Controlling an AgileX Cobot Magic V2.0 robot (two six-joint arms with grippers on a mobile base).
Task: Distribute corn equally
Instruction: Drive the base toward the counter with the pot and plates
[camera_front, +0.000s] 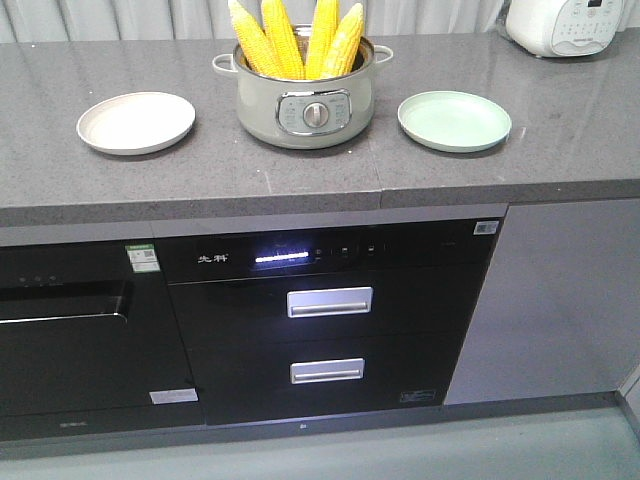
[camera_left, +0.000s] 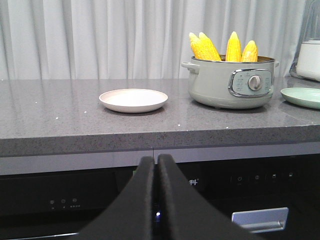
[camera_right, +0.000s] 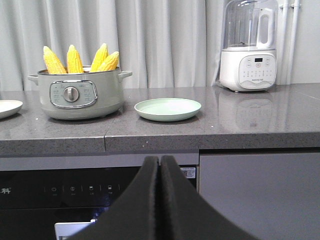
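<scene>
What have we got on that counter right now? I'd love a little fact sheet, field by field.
corn: four cobs, standing tips-up in the pot
pot: grey-green, dial on front, mid-counter
cream plate: left of the pot, empty
green plate: right of the pot, empty
white appliance: back right of the counter
left gripper: shut, holding nothing, below the counter's edge
right gripper: shut, holding nothing, below the counter's edge
progress: no corn on either plate yet
</scene>
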